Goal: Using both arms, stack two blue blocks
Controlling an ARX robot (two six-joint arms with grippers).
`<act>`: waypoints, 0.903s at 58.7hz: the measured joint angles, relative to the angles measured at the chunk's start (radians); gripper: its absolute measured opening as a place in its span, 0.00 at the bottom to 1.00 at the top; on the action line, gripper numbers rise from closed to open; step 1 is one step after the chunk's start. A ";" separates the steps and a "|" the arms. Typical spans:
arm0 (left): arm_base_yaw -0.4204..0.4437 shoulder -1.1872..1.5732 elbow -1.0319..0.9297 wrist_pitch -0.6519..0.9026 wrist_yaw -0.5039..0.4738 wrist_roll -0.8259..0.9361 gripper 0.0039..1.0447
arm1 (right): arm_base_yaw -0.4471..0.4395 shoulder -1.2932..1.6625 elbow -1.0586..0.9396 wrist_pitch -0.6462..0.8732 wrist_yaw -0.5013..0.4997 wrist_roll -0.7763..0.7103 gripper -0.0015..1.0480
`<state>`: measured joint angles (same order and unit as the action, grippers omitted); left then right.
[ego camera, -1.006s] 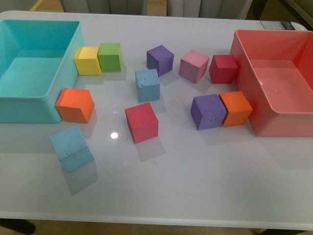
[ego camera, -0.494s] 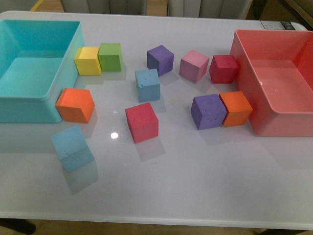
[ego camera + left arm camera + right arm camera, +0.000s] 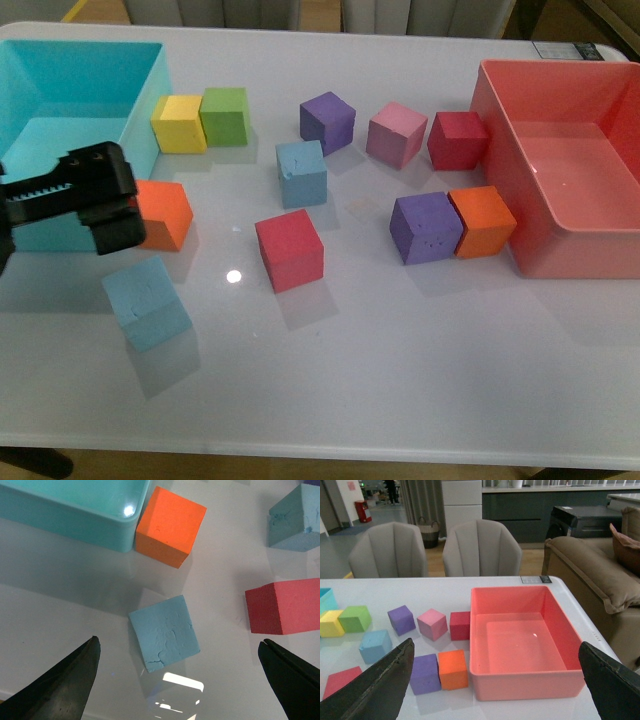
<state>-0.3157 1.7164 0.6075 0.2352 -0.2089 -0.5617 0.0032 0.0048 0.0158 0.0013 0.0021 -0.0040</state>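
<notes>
Front view: a white table is seen bearing a teal bin at the left and a coral bin at the right. The left gripper is held at the teal bin's near corner, its jaws spread wide and nothing gripped. The right gripper is likewise spread and empty. One blue block is placed front-left, just before an orange cube. The second blue block is set mid-table behind a red cube, well apart from the first.
</notes>
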 joint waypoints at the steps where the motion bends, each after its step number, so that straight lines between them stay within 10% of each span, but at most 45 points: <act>1: -0.001 0.017 0.011 0.000 0.000 -0.006 0.92 | 0.000 0.000 0.000 0.000 0.000 0.000 0.91; 53: -0.004 0.357 0.194 -0.046 -0.010 0.014 0.92 | 0.000 0.000 0.000 0.000 0.000 0.000 0.91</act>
<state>-0.3199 2.0739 0.8013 0.1894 -0.2192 -0.5476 0.0032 0.0048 0.0158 0.0013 0.0021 -0.0040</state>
